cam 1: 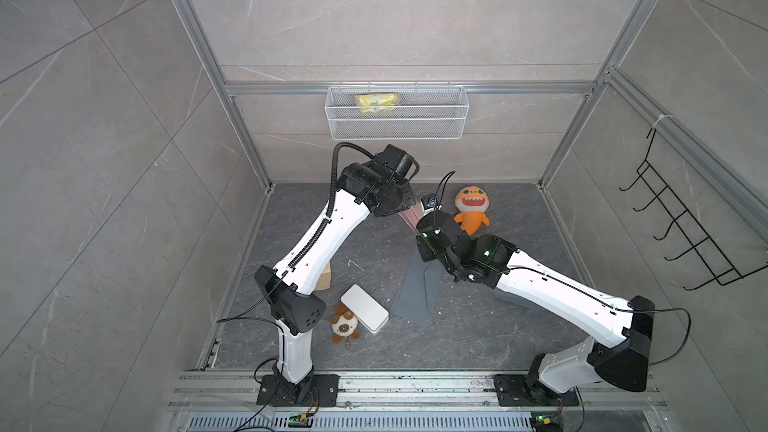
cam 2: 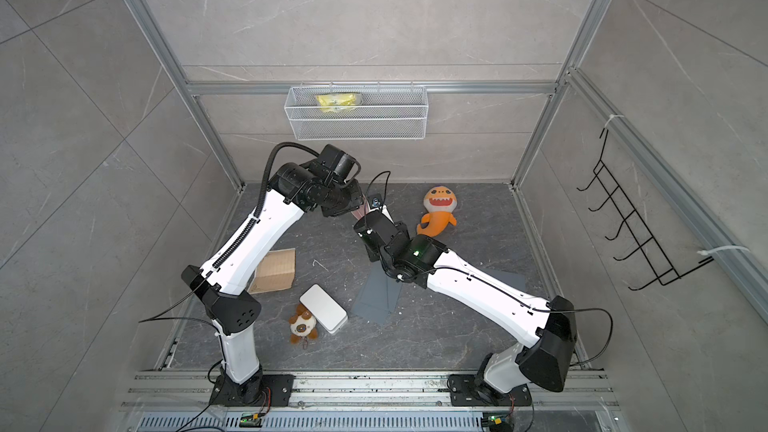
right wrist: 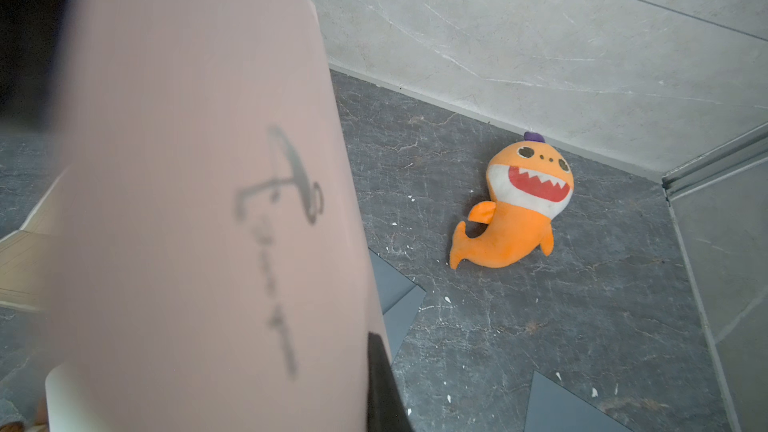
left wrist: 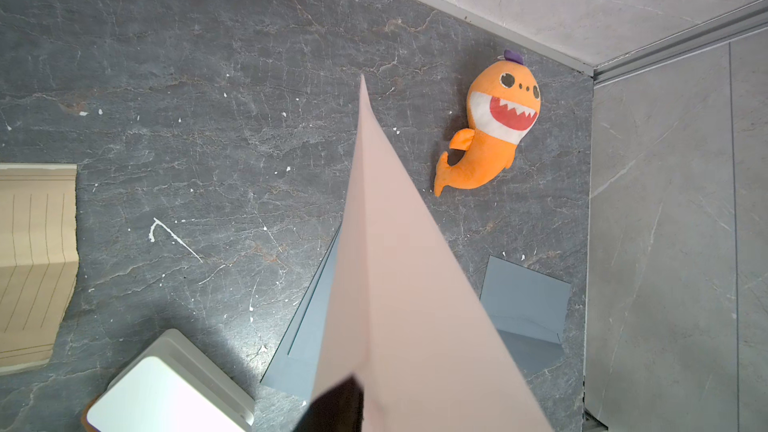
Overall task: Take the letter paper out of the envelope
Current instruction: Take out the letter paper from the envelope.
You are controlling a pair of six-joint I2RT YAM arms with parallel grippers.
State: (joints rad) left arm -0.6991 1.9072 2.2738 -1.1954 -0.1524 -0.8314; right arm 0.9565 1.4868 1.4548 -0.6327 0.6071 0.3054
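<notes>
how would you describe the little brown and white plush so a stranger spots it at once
Start at the left arm's base; on the dark floor just beyond it sits a white box. The small plush lies against that box's near edge. It is brown and white, unlike the larger orange shark plush by the back wall.

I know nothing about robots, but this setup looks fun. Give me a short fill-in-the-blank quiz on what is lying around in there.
1. The plush shark near the back wall is ____.
2. The wire basket on that wall holds a ____ packet.
3. The envelope held up off the floor is ____.
4. The tan lined paper lies beside the robot's ____ arm.

Missing words: orange; yellow; pink; left.
</notes>
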